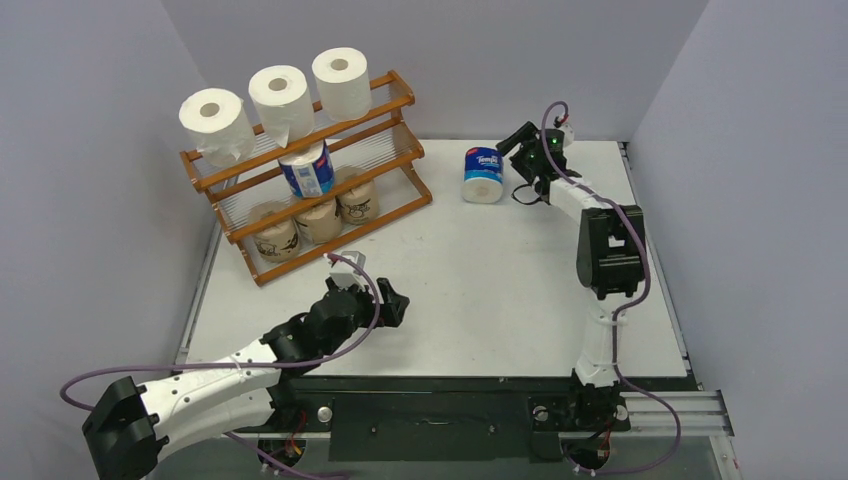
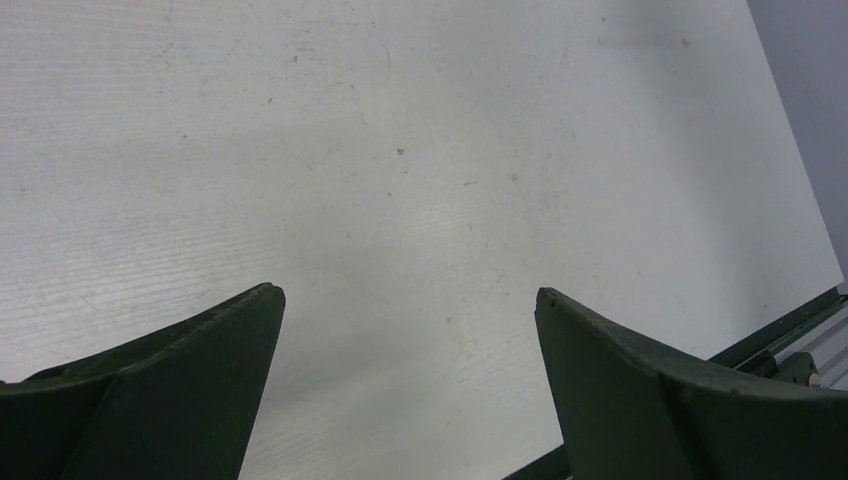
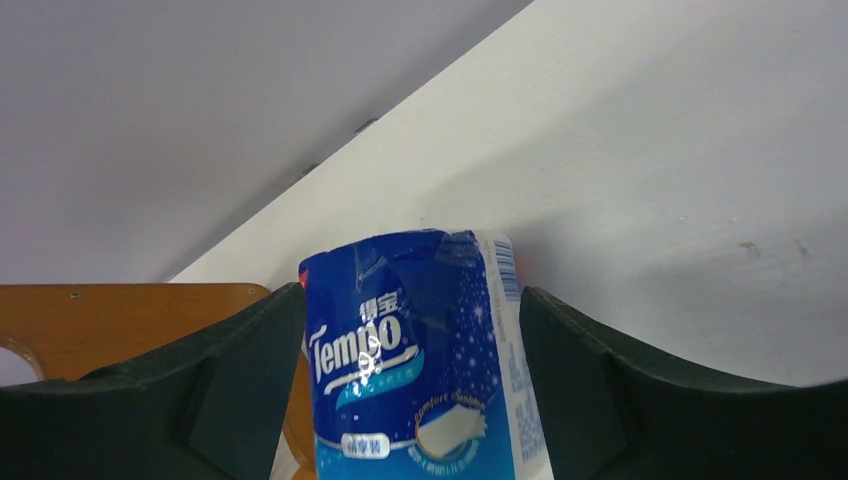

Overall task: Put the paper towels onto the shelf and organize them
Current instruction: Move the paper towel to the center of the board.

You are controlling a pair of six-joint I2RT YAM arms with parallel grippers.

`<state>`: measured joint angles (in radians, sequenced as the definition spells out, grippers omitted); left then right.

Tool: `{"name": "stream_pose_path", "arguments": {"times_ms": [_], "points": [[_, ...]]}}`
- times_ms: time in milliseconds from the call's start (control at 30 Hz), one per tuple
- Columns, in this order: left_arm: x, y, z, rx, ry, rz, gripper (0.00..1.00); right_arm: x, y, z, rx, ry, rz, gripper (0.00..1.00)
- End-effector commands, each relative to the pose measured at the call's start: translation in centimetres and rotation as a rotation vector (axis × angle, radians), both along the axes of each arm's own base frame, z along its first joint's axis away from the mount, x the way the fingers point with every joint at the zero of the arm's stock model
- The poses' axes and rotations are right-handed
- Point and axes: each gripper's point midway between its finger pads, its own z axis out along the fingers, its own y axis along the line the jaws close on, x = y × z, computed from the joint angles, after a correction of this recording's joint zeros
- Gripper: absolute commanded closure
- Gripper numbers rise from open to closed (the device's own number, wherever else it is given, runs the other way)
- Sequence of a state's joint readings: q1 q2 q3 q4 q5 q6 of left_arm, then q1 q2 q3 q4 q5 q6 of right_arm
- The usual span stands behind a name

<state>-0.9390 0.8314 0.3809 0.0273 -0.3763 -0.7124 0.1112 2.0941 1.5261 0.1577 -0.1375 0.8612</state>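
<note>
Seven paper towels sit on the shelf (image 1: 400, 100): three white ones (image 1: 275, 95) on the top tier, one blue roll (image 1: 307, 170) in the middle and three brown ones (image 1: 318, 218) at the bottom. One more blue-and-white roll (image 1: 483, 175) lies on its side on the table (image 1: 480, 280), just in front of the right gripper (image 3: 410, 295), whose fingers are spread wide on either side of it. The left gripper (image 2: 410, 295) is also wide open, over bare table.

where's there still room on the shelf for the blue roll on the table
Middle tier: bare slats both sides of its lone blue roll, wider on the right. Bottom tier: a gap right of the three brown rolls. Top tier is crowded with three white rolls.
</note>
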Motion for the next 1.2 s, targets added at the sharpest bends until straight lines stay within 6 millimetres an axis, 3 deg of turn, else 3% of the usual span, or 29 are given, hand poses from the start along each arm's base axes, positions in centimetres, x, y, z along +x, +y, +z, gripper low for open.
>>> {"name": "stream_pose_path", "arguments": {"times_ms": [0,333,367,467,500,533,567,700,733,900,933,967,1000,1067,1167], "points": [[0.6,-0.6,1.4,-0.015,-0.051,-0.016,0.04,2.6,2.1,2.2,0.028,-0.048,0.053,0.26],[1.0,-0.2,0.9,0.020,-0.046,0.003,0.04,7.0,0.4,4.5,0.049,-0.146,-0.062,0.26],[1.1,-0.2,0.8,0.025,-0.043,0.004,0.04,7.4,0.5,3.8,0.057,-0.143,-0.059,0.27],[1.2,-0.3,0.7,0.029,-0.037,0.007,0.04,8.9,1.5,4.8,0.108,-0.193,-0.029,0.29],[1.2,-0.4,0.5,0.034,-0.033,0.006,0.04,9.2,1.9,3.9,0.126,-0.186,-0.015,0.31],[1.2,-0.4,0.6,0.033,-0.033,0.004,0.04,9.6,2.2,4.8,0.133,-0.207,-0.006,0.31],[1.3,-0.5,0.5,0.036,-0.031,0.004,0.04,9.8,2.5,3.8,0.135,-0.191,0.008,0.33],[1.4,-0.5,0.3,0.037,-0.028,0.008,0.04,10.5,3.6,3.8,0.136,-0.194,0.060,0.35],[1.4,-0.5,0.2,0.038,-0.028,0.008,0.04,10.5,4.0,2.7,0.137,-0.175,0.083,0.36],[1.4,-0.9,0.2,0.031,-0.021,-0.003,0.04,9.7,5.1,1.6,0.148,-0.151,0.155,0.36],[1.4,-0.9,0.3,0.029,-0.020,-0.004,0.04,9.5,5.1,2.3,0.148,-0.160,0.162,0.36],[1.4,-0.9,0.3,0.026,-0.018,-0.006,0.04,9.0,5.2,1.3,0.146,-0.146,0.170,0.37],[1.3,-0.9,0.3,0.022,-0.018,-0.006,0.04,8.6,5.2,2.0,0.143,-0.156,0.175,0.37],[1.2,-0.8,0.4,0.015,-0.018,-0.004,0.04,7.3,5.3,0.5,0.135,-0.122,0.191,0.37],[1.1,-0.8,0.6,-0.004,-0.018,-0.003,0.04,5.6,5.8,-0.1,0.120,-0.109,0.229,0.39]]}}
